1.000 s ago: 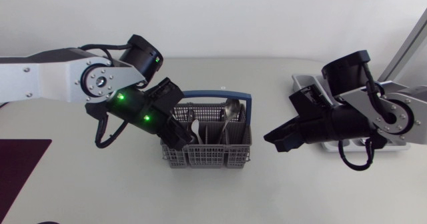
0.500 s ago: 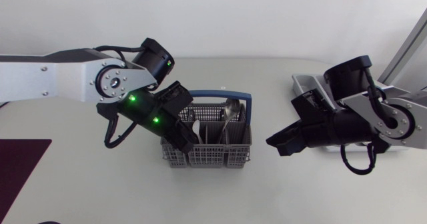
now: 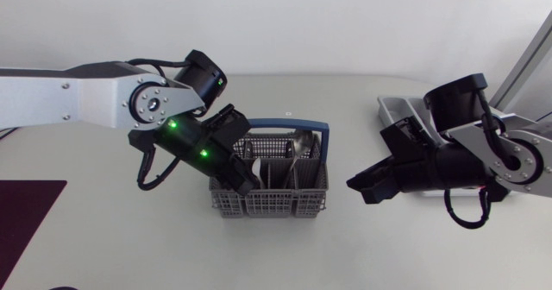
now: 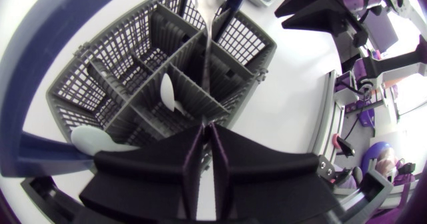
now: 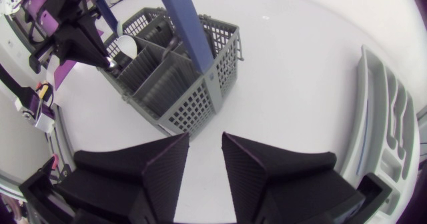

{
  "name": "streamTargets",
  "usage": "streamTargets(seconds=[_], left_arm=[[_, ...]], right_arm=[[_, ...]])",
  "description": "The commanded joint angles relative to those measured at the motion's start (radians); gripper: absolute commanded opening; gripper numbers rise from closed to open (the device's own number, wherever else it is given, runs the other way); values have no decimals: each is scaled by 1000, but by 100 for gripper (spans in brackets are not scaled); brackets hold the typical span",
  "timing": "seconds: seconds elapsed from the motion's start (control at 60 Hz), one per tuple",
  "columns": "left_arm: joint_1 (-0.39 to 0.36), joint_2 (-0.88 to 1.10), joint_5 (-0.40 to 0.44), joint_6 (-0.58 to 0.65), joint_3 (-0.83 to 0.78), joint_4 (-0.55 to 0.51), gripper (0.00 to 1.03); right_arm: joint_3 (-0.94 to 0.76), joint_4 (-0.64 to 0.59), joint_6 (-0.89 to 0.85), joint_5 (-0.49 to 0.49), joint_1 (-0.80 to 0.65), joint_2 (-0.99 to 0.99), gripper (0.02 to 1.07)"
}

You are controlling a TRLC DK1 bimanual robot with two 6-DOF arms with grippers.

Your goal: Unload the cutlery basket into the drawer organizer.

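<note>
At the near edge of the desk [image 3: 129, 255], round 8 o'clock from its middle, lies a dark maroon mat [image 3: 26, 221]. A little farther in, close to the middle, the grey cutlery basket [image 3: 267, 202] stands upright, its blue handle [image 5: 190, 31] arched over the compartments. The left gripper [image 3: 244, 185] is dipped into the basket at its 8 o'clock corner, fingers pressed together with only a thin slit between them; a metal utensil is clamped there. Just ahead of it, in the left wrist view, a white spoon [image 4: 170, 94] leans in one compartment and a second white spoon bowl [image 4: 93, 141] sits in the one beside it. Toward 1 o'clock inside the basket a metal spoon [image 3: 300, 139] stands bowl up. At 3 o'clock of the basket, apart from it, the right gripper [image 3: 355, 186] hangs above the desk, fingers spread and holding nothing, pointed toward the basket. Farthest off, at 2 o'clock from the desk's middle, the grey drawer organizer [image 3: 392, 109] lies flat, partly covered by the right arm; what its slots hold cannot be made out.
</note>
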Motion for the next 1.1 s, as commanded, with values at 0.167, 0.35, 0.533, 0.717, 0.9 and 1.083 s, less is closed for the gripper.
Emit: streamTargets(seconds=[0.167, 0.35, 0.533, 0.717, 0.9, 1.083], left_arm=[[57, -29, 70, -5, 87, -77, 4], [82, -101, 114, -2, 131, -141, 4], [103, -158, 183, 4, 180, -210, 4], [126, -172, 249, 4, 207, -250, 4], [132, -172, 269, 3, 208, -267, 4], [154, -187, 314, 15, 248, -330, 4]], right_arm=[[-23, -15, -10, -2, -6, -28, 42], [-26, -23, -13, -4, -6, -53, 42], [-31, -27, -21, -10, -17, -66, 42], [-43, -30, -31, -14, -20, -85, 42], [-54, -32, -45, -28, -35, -91, 42], [-51, -44, -62, -51, -41, -119, 42]])
